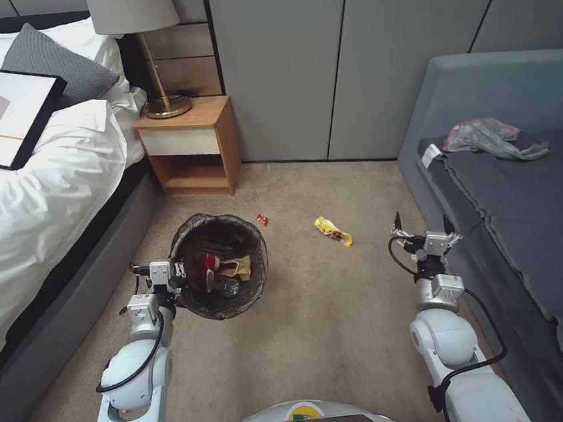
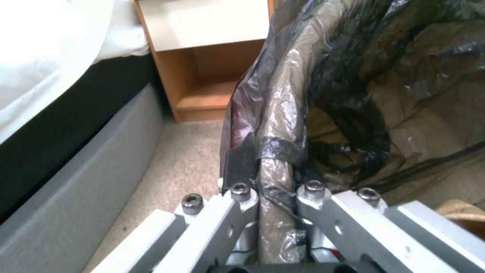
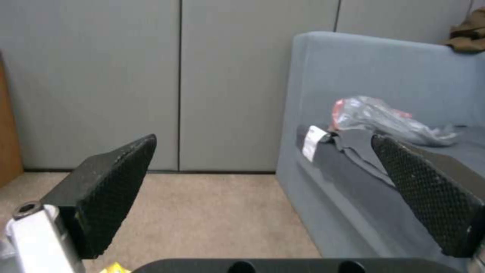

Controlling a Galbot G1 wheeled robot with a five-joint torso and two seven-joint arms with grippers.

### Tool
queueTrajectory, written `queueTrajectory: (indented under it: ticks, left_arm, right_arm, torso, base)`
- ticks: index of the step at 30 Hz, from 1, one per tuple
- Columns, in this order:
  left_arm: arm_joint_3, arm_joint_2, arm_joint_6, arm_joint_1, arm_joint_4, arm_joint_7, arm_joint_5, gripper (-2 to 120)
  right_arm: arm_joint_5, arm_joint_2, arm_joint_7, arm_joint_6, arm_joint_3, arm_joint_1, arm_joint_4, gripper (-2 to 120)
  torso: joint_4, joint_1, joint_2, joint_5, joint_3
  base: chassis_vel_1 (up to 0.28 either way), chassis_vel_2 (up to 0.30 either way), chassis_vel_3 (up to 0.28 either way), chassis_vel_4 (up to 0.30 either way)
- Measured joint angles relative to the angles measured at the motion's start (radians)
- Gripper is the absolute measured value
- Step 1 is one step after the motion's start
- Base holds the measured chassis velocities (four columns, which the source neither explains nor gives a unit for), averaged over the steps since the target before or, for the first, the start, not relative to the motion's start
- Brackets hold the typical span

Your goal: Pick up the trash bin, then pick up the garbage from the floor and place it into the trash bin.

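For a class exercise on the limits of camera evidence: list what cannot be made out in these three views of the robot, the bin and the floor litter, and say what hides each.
- Trash bin outer wall and base, head view: seen from above, covered by the bag.
- Items inside the bin, head view: overlapping, partly shadowed.
- Small red packet print, head view: too small.
- Yellow wrapper in right wrist view: cut off by the edge.
- Left gripper fingertips, left wrist view: wrapped in bag plastic.

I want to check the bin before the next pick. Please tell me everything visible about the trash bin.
The trash bin is small and round, lined with a dark brown see-through bag folded over its rim. It is held open-topped off the floor, beside the bed and in front of the robot. The left gripper is shut on its rim, one of the fingers pressing the bag. Inside lie a brown paper bag, a bottle and something red.
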Motion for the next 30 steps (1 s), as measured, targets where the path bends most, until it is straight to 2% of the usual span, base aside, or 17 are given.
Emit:
queueTrajectory:
  ticks: [30]
  left_arm:
    - [-0.006, 0.001, 0.0, 0.003, -0.005, 0.001, -0.001, 3]
  right_arm:
    - [0.008, -0.006, 0.002, -0.002, -0.007, 0.007, -0.006, 100]
  torso:
    - [0.0001, 0.0, 0.0, 0.0002, 0.0]
  base:
    - [-0.185, 0.186, 0.189, -0.184]
